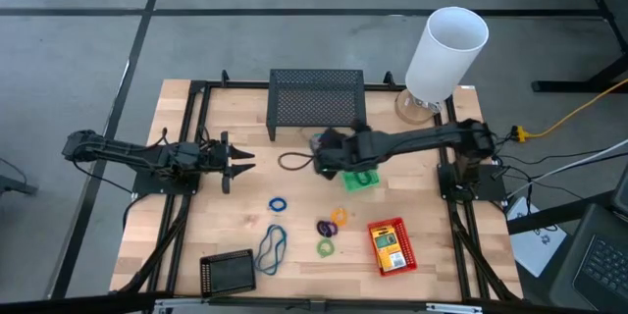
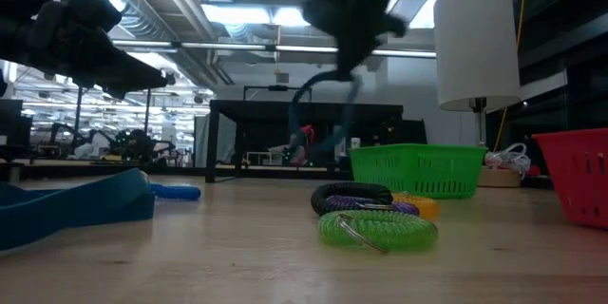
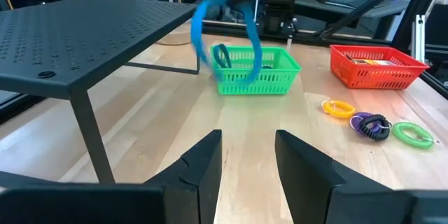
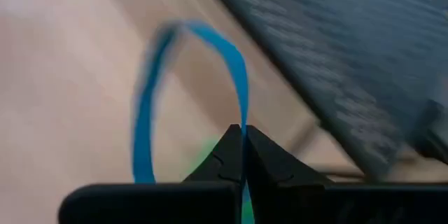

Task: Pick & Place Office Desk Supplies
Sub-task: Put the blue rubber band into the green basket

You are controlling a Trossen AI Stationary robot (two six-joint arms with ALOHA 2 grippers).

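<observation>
At frame centre, the right gripper (image 4: 243, 134), fully closed, pinches a blue band loop (image 4: 150, 105) above the green basket (image 1: 360, 179). Left gripper (image 1: 240, 161), at left, hovers part-open and empty.

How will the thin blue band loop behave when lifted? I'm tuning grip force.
Probably floppy: the thin blue band loop droops in a long oval from the right end effector, shut on it. Likely light, since a pinch on one edge carries it. It may swing above the green plastic basket.
</observation>
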